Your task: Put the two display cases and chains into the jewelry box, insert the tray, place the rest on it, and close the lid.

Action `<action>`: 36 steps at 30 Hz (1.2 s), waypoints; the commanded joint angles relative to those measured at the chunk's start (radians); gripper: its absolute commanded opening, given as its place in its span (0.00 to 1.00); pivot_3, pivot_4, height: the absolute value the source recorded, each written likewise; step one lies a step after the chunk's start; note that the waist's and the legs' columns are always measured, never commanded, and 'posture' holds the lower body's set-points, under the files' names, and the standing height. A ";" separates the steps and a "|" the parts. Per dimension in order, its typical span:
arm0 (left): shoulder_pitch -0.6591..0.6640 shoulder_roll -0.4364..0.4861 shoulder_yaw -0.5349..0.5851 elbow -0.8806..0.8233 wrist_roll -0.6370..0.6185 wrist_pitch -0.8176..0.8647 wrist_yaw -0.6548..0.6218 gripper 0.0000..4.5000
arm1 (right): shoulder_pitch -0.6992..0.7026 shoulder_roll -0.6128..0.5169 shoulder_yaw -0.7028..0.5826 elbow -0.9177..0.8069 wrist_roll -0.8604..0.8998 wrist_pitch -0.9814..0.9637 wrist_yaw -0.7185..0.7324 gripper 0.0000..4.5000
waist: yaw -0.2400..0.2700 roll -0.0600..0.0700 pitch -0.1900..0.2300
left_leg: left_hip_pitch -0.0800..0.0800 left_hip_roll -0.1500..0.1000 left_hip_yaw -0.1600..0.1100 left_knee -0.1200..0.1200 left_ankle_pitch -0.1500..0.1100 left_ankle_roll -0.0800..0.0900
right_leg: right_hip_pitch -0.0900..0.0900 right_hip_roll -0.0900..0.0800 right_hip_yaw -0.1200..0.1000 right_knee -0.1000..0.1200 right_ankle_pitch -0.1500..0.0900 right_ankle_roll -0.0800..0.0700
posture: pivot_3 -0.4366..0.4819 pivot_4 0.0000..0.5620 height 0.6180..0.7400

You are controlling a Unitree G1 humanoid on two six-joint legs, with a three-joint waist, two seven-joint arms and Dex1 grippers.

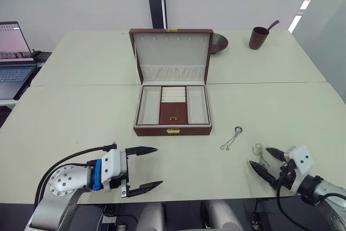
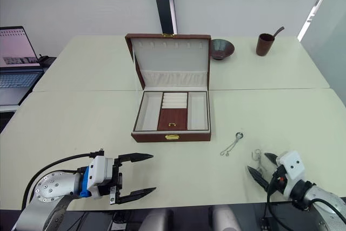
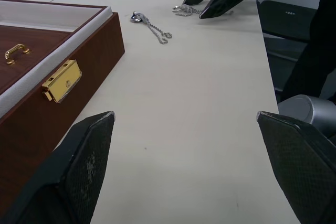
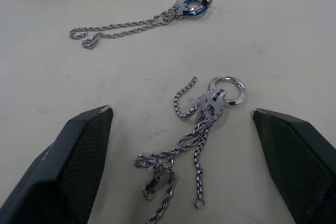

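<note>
The brown jewelry box stands open at the table's middle, its lid upright. Inside are white compartments and a brown centre panel with a gold handle; I cannot tell whether this is the tray. The display cases are out of view. Two silver chains lie to the right of the box: one with a blue ring and one bunched up nearer the front edge. My right gripper is open, its fingers on either side of the bunched chain. My left gripper is open and empty, front-left of the box.
A brown bowl and a brown cup with a spoon stand at the back right. A laptop sits on a side table at far left. The table's front edge runs just under both grippers.
</note>
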 commanded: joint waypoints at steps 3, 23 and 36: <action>-0.001 -0.014 -0.006 0.006 0.008 -0.028 0.011 1.00 | 0.006 -0.006 0.041 0.053 -0.063 -0.029 -0.018 0.91 | 0.000 -0.004 -0.004 | 0.001 0.000 0.000 0.000 0.000 0.000 | 0.000 0.000 0.000 0.000 0.000 0.000 | 0.48 0.27 1.00; -0.038 -0.036 -0.011 0.033 0.009 -0.037 0.029 1.00 | -0.037 0.016 0.030 0.116 -0.035 -0.046 -0.047 0.01 | 0.000 -0.013 -0.013 | 0.001 0.001 -0.001 -0.001 0.000 0.000 | 0.002 0.000 -0.001 0.000 -0.001 -0.002 | 0.48 0.27 1.00; -0.062 -0.061 -0.011 0.033 0.004 -0.019 0.061 1.00 | -0.124 -0.085 -0.066 -0.060 0.229 0.074 0.091 0.01 | 0.000 -0.005 -0.010 | 0.001 0.000 -0.001 0.000 0.000 0.000 | 0.001 0.001 0.000 0.000 -0.001 -0.002 | 0.48 0.27 1.00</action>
